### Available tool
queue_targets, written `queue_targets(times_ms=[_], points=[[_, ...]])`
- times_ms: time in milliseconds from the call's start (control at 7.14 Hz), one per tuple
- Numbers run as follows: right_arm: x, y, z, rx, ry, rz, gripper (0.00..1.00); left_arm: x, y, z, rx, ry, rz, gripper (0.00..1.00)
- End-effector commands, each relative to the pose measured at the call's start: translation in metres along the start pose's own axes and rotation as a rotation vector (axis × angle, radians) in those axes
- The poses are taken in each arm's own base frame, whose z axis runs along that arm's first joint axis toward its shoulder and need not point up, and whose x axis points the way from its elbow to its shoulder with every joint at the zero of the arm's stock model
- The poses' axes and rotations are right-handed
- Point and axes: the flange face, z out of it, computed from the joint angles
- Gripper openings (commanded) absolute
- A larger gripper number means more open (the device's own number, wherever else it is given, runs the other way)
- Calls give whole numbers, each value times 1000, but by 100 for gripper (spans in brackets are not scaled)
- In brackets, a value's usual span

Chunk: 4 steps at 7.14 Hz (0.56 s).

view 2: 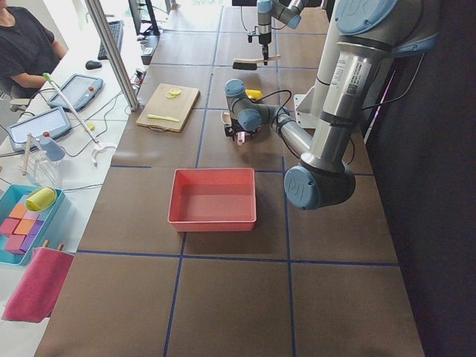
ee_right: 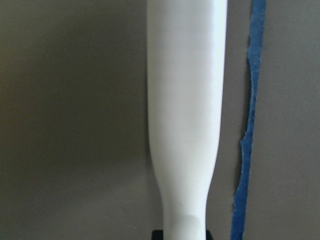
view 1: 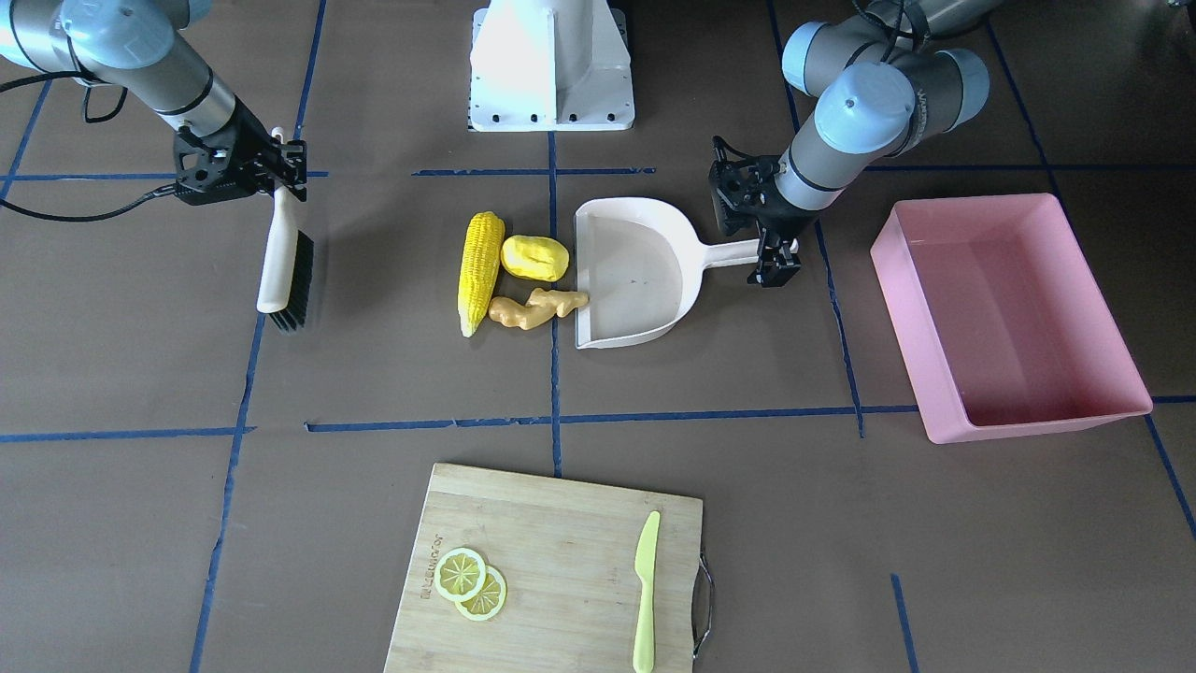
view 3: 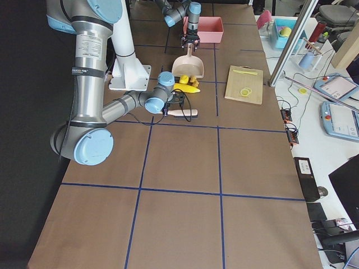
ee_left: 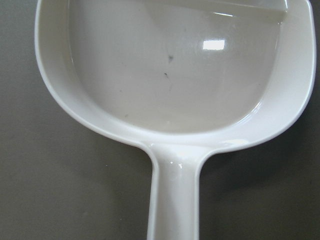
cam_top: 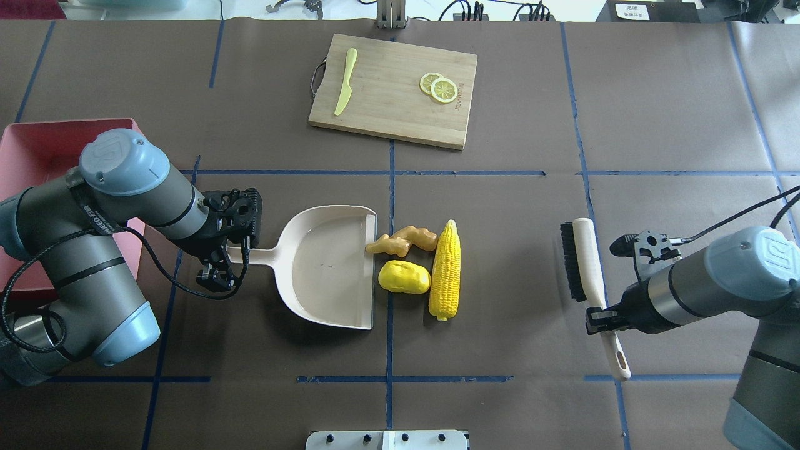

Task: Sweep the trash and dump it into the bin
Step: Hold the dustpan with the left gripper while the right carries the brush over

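The trash lies together mid-table: a long yellow corn cob, a rounded yellow lump and a tan-orange ginger root. The ginger's tip touches the open lip of the beige dustpan, whose tray holds nothing. My left gripper is open and starting to close over the dustpan's handle. My right gripper is shut on the handle of a white brush with black bristles, apart from the corn on its far side. The pink bin stands beyond my left arm with nothing in it.
A wooden cutting board with two lemon slices and a yellow-green knife lies at the table's far side. The robot's white base is at the near middle. Operators' gear lines the far edge.
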Motion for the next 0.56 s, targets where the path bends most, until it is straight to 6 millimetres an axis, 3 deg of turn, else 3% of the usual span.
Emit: queue_targets(times_ms=[0, 280, 420], points=[[-34, -2, 6, 7, 15, -1, 3, -3, 1, 0, -19, -27, -4, 44], [-77, 13, 14, -20, -20, 31, 3, -3, 1, -8, -20, -32, -12, 14], [-101, 10, 13, -27, -8, 34, 3, -4, 3, -8, -22, -34, -15, 7]])
